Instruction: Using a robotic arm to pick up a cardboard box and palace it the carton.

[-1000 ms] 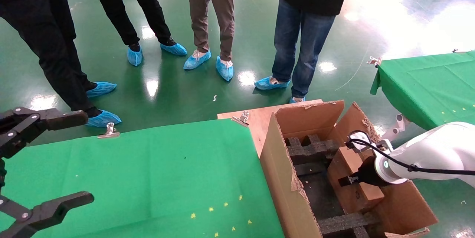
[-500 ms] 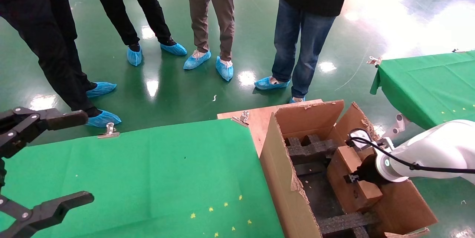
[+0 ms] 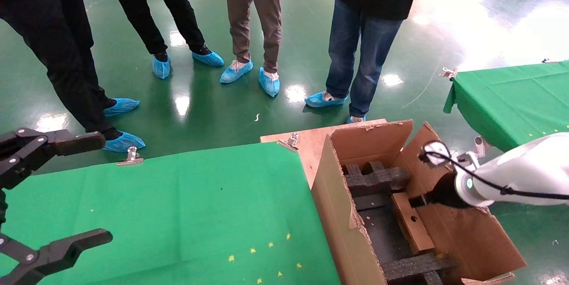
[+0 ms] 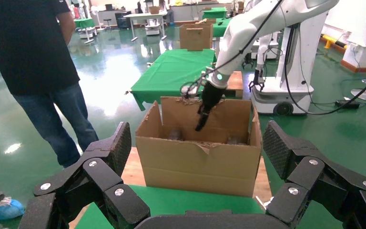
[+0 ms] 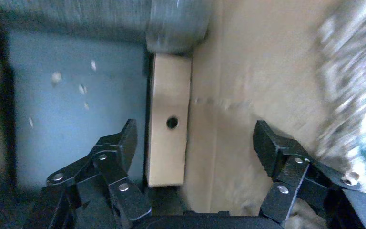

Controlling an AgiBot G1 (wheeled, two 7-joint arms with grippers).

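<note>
cardboard box (image 5: 167, 126) in carton (image 3: 342, 214), right gripper (image 5: 198, 138) apparently released

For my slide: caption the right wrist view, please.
Open right gripper above the box standing on edge inside the carton.

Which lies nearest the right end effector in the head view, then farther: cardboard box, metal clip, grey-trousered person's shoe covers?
1. Cardboard box, inside the carton, just below the right end effector.
2. Metal clip, at the table corner.
3. Shoe covers, on the floor beyond.

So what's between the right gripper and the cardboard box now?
Nothing: in the right wrist view the right gripper is open, above the cardboard box in the carton.
</note>
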